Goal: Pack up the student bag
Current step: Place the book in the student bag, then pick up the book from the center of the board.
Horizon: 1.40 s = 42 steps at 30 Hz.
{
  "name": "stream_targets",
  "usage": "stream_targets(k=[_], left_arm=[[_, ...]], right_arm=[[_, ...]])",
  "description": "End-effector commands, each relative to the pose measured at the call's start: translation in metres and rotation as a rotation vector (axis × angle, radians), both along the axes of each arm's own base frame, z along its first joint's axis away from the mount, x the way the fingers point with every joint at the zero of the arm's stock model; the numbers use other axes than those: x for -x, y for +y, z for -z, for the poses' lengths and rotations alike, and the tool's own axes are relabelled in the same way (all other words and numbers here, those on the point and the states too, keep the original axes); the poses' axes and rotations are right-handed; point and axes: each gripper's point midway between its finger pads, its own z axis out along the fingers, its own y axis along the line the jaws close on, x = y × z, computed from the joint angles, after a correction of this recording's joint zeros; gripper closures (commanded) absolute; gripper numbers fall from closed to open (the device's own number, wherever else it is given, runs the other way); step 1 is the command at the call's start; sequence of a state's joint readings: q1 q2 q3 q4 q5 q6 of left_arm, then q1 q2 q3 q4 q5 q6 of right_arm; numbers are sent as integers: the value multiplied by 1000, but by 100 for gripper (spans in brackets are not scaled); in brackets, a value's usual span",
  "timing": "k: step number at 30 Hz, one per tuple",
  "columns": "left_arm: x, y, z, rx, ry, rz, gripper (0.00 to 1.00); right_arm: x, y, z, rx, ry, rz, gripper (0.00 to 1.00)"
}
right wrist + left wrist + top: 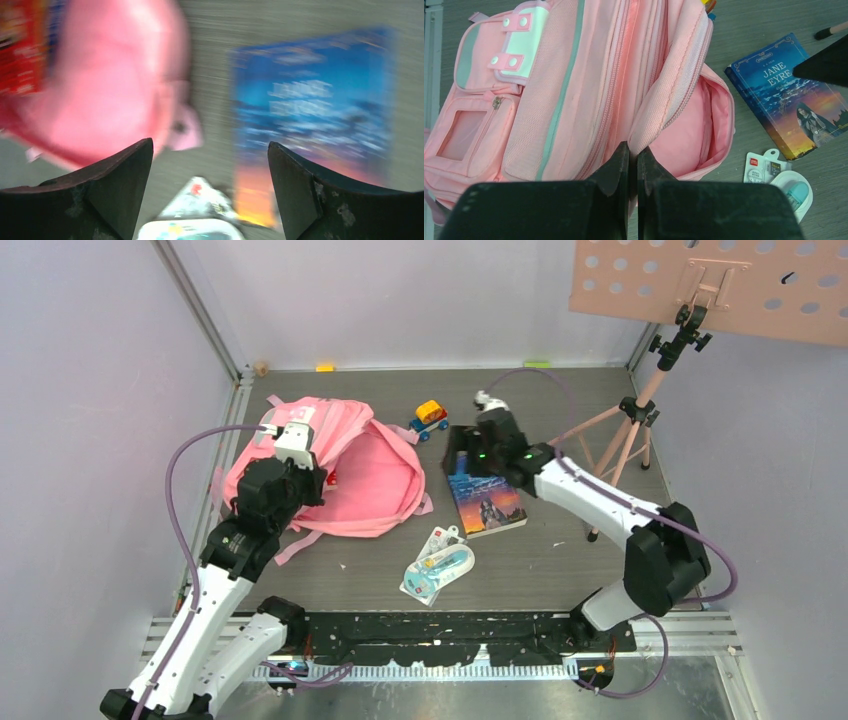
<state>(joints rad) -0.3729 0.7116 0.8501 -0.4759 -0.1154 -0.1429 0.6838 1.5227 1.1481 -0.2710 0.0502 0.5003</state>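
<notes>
Pink student bag (350, 470) lies at the left of the counter (560, 560) in the top view; your left fingers (616, 167) pinch its opened rim, your right fingers (295, 175) spread wide above the book (315, 100).

The right wrist view is smeared: the book (312, 115) shows only blue and orange, its title unreadable, and the bag (110, 85) is a pink blur. From above, the left arm (262, 498) covers the bag's side toward the near edge of the worktop (560, 550), and the right arm (505, 452) hides the book's far end. The print on the packet (769, 167) is too small to read; perhaps stationery.
</notes>
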Motion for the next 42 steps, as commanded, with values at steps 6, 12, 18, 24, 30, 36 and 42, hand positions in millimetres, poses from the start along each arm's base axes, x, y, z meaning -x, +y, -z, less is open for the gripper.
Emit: stream_targets(k=[6,12,18,24,30,36,42], left_arm=[[-10,8,-34,2,-120,-47,100],[-10,5,-34,7,-116,-32,100],[-8,5,-36,12,-122,-30,100],[-8,4,-36,14,-123,-24,100],[-8,4,-36,14,-121,-23,100],[-8,3,-35,14,-120,-21,100],[-9,0,-34,15,-115,-4,100]], right_arm=[[16,-184,70,170,244,439,7],[28,-204,94,135,337,503,6],[37,-176,103,6,394,407,10],[42,-161,111,-46,450,355,15],[46,-161,122,-35,486,355,18],[49,-163,134,-17,516,370,22],[48,-155,137,-61,528,357,47]])
